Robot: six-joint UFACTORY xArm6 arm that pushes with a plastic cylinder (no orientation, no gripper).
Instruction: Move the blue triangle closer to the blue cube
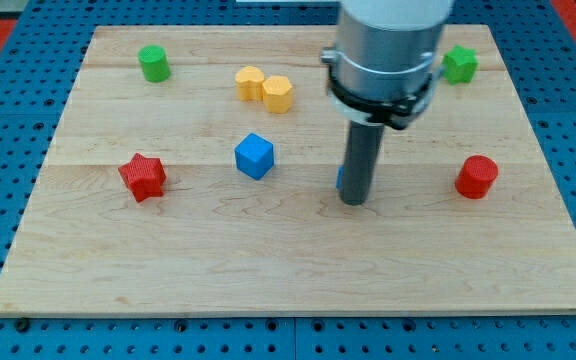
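Worktop [268,270]: a pale wooden board; its near strip, at the view's bottom, holds no blocks.
My tip [354,200]: the dark rod's lower end rests on the wood right of centre; there are no fingers on this arm, so nothing is clenched or grasped.
Blue triangle [339,180]: only a thin blue sliver shows at the rod's left edge, touching or just beside it; its shape is hidden.
Blue cube [254,156]: near the sliver, towards the view's left.
Red star [143,177]: left of the cube.
Red cylinder [477,177]: well apart, at the view's right.
Far row: green cylinder [154,63], yellow pair [264,88], green block [459,64] at the view's top.
Risk: as I judge it, an off-centre push could spin the triangle sideways, or an overlong one could shove the cube away.
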